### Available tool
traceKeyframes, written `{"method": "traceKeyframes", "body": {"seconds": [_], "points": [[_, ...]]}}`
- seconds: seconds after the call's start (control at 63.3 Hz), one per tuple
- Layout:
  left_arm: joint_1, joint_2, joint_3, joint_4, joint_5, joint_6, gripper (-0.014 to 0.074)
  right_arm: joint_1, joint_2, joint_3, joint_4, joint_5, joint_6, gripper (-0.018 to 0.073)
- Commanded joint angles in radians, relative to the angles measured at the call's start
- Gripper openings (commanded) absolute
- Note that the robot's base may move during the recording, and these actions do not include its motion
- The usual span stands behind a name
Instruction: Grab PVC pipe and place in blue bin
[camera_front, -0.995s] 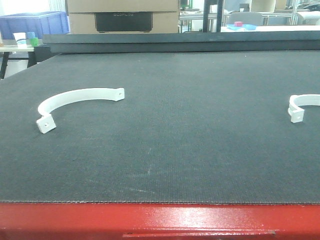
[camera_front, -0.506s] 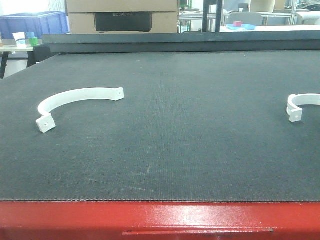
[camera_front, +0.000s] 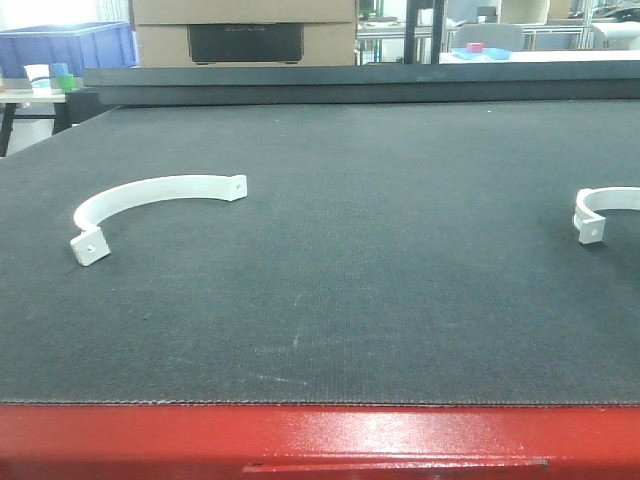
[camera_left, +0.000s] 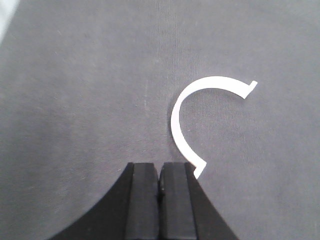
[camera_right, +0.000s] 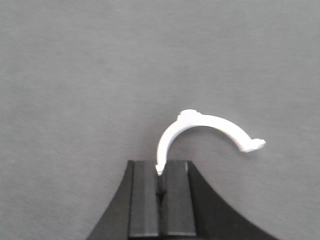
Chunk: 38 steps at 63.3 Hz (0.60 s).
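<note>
Plainly, nothing is in hand yet; I judge this the approach step, ahead of any grasp. Two curved pipe pieces rest on the dark grey felt tabletop, well apart: the left white PVC half-ring and the right white PVC half-ring, which is cut off by the frame edge. Each looks to stand on its thin edge.

My left gripper hangs above the tabletop with its black fingers pressed together on nothing. The left white PVC half-ring sits just ahead and to the right of them, its near end showing beside the right finger.

My right gripper is likewise pressed closed. The near end of the right white PVC half-ring shows exactly at its fingertip line, but the fingers meet flush below that. I take it the piece lies on the tabletop beneath rather than in a pinch.

The blue plastic bin stands far off at the back left, beyond the tabletop's far edge.

Next I need to spread one gripper's fingers and centre them over the band's wall. The wrist must turn so they straddle the wall across its thickness, then I descend and close. After that comes a long carry to the bin.
</note>
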Motion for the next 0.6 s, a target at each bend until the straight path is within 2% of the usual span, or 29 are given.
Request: {"method": "traceKeyframes", "body": {"seconds": [0.0,0.332,0.395,0.585], "points": [[-0.001,0.043,-0.007,-0.033,-0.042,0.0,-0.0111,0.004,0.018,-0.008,0.033,-0.037,-0.008,-0.0169],[-0.001,0.185,-0.007,-0.072,-0.06,0.0,-0.0111,0.004,0.147,-0.016,0.03,0.003,0.015,-0.0151],[-0.001,0.193,-0.007,-0.105,-0.059,0.0,-0.0111,0.004,0.195,-0.04,0.027,0.034,0.041,-0.0151],[-0.001,0.198,-0.007,-0.124,-0.064,0.0,-0.0111,0.004,0.362,-0.191,-0.014,0.186,0.111,-0.0151]]}}
